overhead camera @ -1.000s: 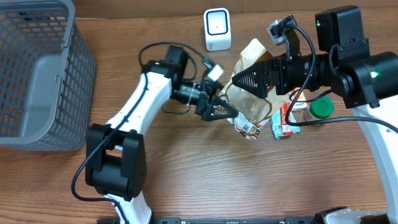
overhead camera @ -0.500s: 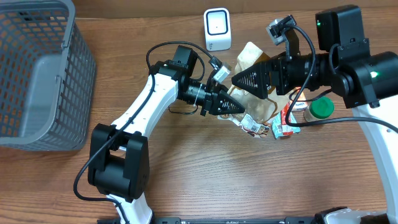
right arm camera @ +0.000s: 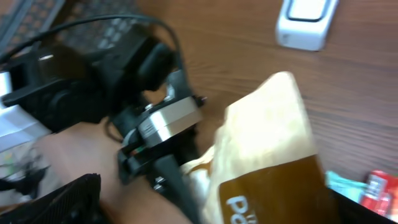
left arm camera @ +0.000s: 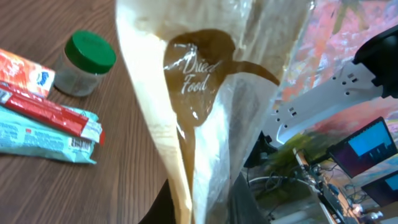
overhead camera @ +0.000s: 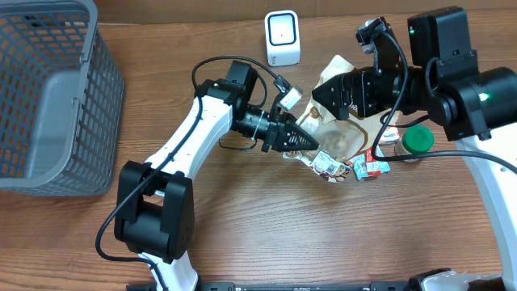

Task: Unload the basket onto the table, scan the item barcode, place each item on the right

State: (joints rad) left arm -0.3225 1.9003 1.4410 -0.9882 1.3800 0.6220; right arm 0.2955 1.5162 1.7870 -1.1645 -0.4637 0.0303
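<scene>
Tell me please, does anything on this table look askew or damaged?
The brown food pouch is crumpled and tilted, its lower edge pinched in the left claw. Nothing looks spilled.

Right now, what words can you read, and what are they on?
"Dried Food": white script on the tan and clear plastic pouch.
Teal and red snack wrappers: print too small to read.
Right wrist view: pouch's white letters cut off, unreadable.
</scene>
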